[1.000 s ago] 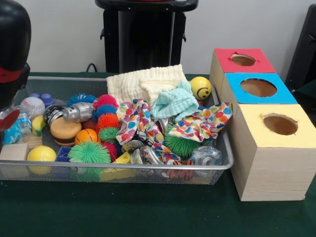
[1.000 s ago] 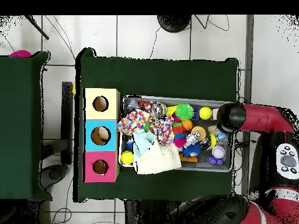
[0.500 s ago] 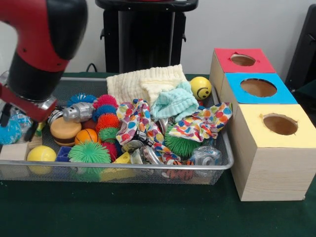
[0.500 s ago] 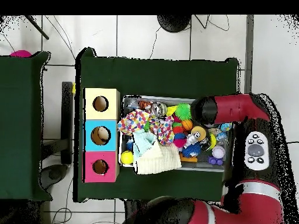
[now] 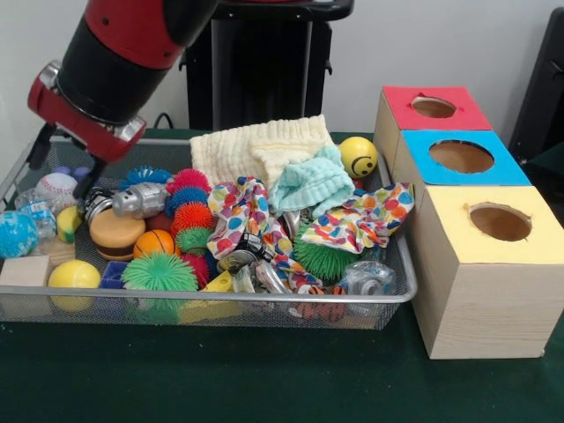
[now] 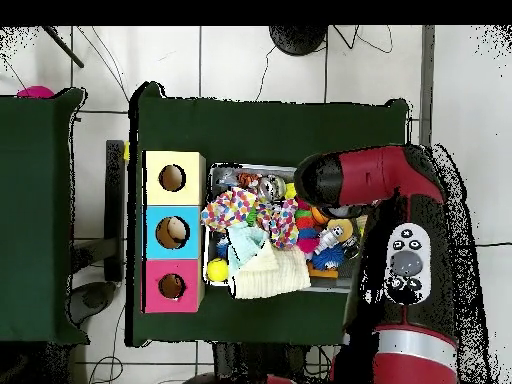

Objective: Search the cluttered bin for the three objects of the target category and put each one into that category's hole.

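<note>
My claw [image 5: 62, 163] hung above the left end of the wire bin [image 5: 264, 304], its 2 dark fingers [image 5: 40, 145] apart and holding nothing. Below it lay a baseball [image 5: 56, 187], a blue spiky ball [image 5: 16, 234], a yellow ball [image 5: 74, 275] and a wooden block [image 5: 25, 270]. Toward the middle sat a green spiky ball [image 5: 159, 272], polka-dot cloths [image 5: 242, 211] and a cream towel [image 5: 260, 145]. A smiley ball [image 5: 358, 156] rested at the bin's right end. Beside the bin stood 3 boxes with holes: yellow [image 5: 493, 256], blue [image 5: 463, 157], red [image 5: 434, 107].
</note>
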`<action>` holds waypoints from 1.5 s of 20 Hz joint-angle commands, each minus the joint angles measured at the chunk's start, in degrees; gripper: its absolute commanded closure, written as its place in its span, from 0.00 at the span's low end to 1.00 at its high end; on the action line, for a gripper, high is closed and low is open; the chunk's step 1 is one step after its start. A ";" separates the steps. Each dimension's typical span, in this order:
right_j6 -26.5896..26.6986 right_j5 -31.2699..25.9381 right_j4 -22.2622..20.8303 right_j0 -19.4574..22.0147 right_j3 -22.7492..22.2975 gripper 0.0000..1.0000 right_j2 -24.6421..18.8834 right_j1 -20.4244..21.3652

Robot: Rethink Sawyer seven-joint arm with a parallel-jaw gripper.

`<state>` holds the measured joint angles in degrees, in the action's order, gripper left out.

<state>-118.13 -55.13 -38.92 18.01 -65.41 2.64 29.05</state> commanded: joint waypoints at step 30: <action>-6.71 23.93 15.15 10.46 -20.10 0.00 -6.97 -3.32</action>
<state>-118.13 -33.05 -27.38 29.32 -76.18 0.58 24.93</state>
